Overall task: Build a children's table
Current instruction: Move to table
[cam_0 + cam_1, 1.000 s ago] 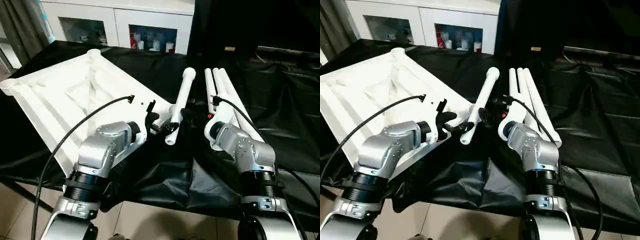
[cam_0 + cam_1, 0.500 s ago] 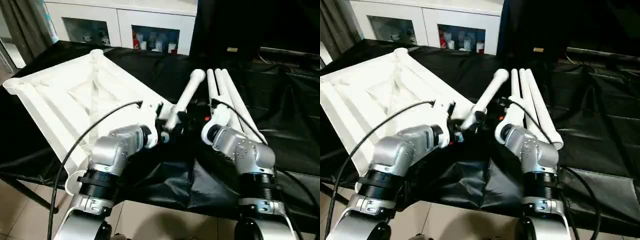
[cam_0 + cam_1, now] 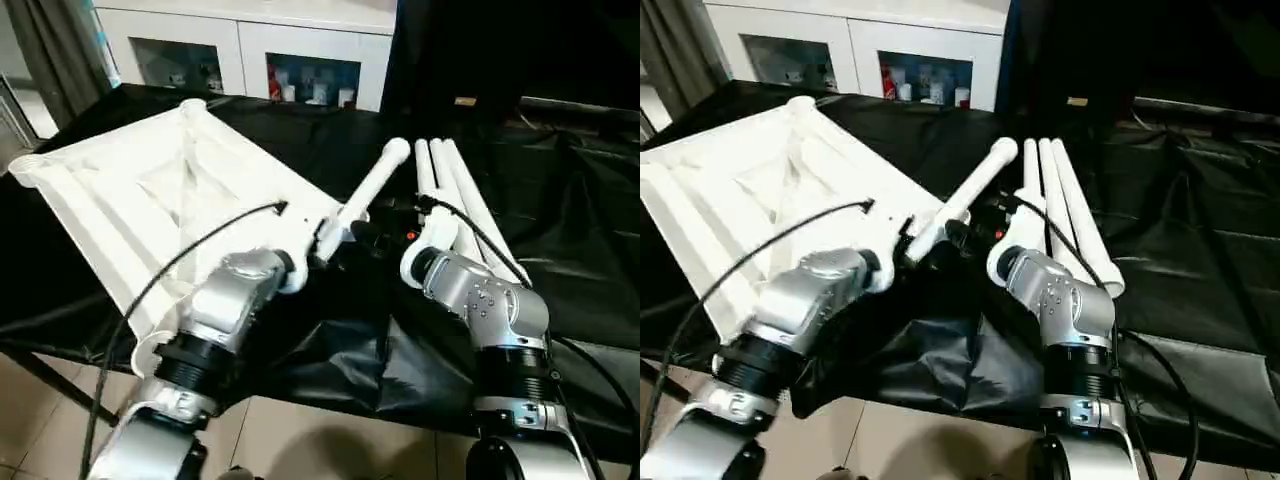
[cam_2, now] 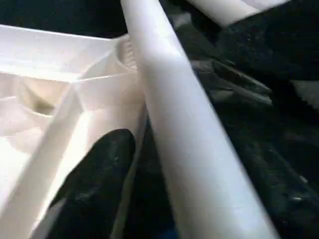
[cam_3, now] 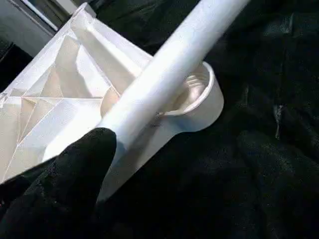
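The left gripper (image 3: pixel 322 243) is in view beyond its own silver wrist, but its hold on the slanted white leg (image 3: pixel 368 194) cannot be read. The right gripper (image 3: pixel 385 232) is lost against the black cloth (image 3: pixel 580 200). The leg's lower end is covered where it meets the tabletop (image 3: pixel 120 200). The tabletop's near corner lies under the left forearm.
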Robot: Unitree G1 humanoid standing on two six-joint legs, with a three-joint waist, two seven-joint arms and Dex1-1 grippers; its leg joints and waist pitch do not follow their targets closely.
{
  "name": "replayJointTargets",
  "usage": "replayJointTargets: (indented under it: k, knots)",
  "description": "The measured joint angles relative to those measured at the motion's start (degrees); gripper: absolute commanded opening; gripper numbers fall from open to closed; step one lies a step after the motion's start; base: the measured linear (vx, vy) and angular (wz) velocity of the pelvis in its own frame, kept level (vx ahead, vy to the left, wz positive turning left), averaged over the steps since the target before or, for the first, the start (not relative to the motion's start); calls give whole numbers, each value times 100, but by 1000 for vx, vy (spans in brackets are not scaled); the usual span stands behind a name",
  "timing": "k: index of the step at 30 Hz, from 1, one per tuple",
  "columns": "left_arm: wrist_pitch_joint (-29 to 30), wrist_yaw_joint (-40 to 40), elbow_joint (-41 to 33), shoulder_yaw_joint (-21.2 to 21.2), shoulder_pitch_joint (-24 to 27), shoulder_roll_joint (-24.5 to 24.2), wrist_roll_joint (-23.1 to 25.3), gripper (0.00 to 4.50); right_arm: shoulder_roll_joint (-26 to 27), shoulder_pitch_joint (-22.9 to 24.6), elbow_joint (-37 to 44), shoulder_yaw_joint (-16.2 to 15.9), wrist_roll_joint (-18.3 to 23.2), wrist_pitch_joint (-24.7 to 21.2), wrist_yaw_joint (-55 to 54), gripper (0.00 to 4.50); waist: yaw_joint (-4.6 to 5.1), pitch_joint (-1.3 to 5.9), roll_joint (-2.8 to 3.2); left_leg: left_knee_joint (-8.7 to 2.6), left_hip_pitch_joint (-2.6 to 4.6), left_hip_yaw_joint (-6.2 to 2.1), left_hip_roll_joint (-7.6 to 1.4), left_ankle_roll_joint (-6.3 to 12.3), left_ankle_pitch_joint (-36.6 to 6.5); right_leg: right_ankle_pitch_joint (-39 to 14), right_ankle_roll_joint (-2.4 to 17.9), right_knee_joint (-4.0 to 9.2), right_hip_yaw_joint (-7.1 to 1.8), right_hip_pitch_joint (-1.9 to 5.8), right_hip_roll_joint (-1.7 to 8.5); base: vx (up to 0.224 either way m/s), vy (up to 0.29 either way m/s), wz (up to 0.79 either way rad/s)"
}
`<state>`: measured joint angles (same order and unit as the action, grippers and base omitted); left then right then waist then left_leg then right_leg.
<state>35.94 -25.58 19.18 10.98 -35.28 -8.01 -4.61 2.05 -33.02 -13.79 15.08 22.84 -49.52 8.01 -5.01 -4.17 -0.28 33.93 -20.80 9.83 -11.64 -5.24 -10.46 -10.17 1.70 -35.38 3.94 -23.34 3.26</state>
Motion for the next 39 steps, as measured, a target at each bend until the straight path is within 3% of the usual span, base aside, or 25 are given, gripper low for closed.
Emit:
replayJointTargets:
  k: [4,5,15,18,25,27,31,35,39]
  knots:
    - [-6,-30,-54,5,1,-37,25,267,-2,27,0,-58,0,0,0,450,-7,0,0,0,-7,0,0,0,0,0,0,8,0,0,0,0,0,0]
    - [10,-34,-87,5,1,-45,29,241,-5,27,1,-80,0,0,0,450,-8,0,0,0,-8,0,0,0,0,0,0,9,0,0,0,0,0,0]
    - [-20,-35,-90,13,1,-143,97,179,-93,27,1,-160,-14,30,19,450,-8,0,0,0,-8,0,0,1,0,0,-1,9,1,-1,0,0,0,0]
    - [-213,-135,-97,-20,1,-277,81,153,-339,25,7,-302,-107,269,200,450,-15,-1,1,1,-10,-1,0,1,0,0,-1,10,2,-1,0,0,0,0]
    - [-217,-304,-376,-378,0,-539,-74,140,-922,12,243,-464,-262,996,932,450,-13,-1,2,6,-17,-1,0,4,2,1,-3,10,2,-4,0,0,0,0]
    - [-191,-441,-524,-445,1,-724,-187,139,-1335,-1,252,-712,-406,1409,1349,450,-14,-4,7,12,-18,-1,0,10,6,1,-3,10,2,-4,1,0,0,0]
    - [22,-679,-949,-727,33,-1113,-357,139,-2277,-146,176,-1326,-1204,2639,2033,450,-4,-7,11,23,-20,0,-1,11,6,1,-3,6,1,-3,0,0,0,0]
    - [434,-963,-1453,-844,115,-1254,-658,139,-2979,-548,-437,-2142,-2327,4129,2267,450,-11,-8,11,40,-25,0,-4,12,5,2,-2,-5,1,-6,1,0,0,0]
    - [890,-1323,-1869,-854,144,-1558,-990,139,-3455,-1043,-1219,-2718,-3284,5458,2152,450,-11,-9,8,57,-28,2,-7,13,5,1,-2,-21,2,-9,1,0,0,0]
